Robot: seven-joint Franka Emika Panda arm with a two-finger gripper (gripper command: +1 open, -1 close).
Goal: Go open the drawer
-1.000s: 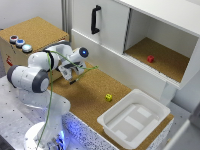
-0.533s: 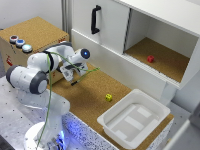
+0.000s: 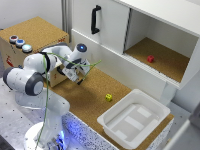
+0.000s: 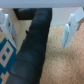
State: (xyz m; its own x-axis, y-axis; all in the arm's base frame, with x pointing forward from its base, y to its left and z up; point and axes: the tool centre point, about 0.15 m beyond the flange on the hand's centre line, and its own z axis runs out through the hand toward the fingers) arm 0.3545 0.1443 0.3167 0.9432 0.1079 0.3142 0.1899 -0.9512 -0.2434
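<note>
My gripper (image 3: 77, 77) hangs low over the cork counter, a little way out from the side of the brown box (image 3: 35, 32) at the exterior view's left. In the wrist view my gripper (image 4: 39, 30) is open. Its pale fingers (image 4: 74, 25) stand wide apart on either side of a dark bar (image 4: 36, 47), which looks like a handle. Neither finger touches the bar. A blue and white patterned face (image 4: 6, 57) lies beside the bar. The drawer front cannot be made out clearly in the exterior view, because my hand and arm cover that side of the box.
The box top carries three round buttons (image 3: 20, 43). A white cabinet has a black door handle (image 3: 94, 19) and an open compartment holding a red cube (image 3: 150, 58). On the counter are a yellow cube (image 3: 108, 97) and a white tray (image 3: 135, 120).
</note>
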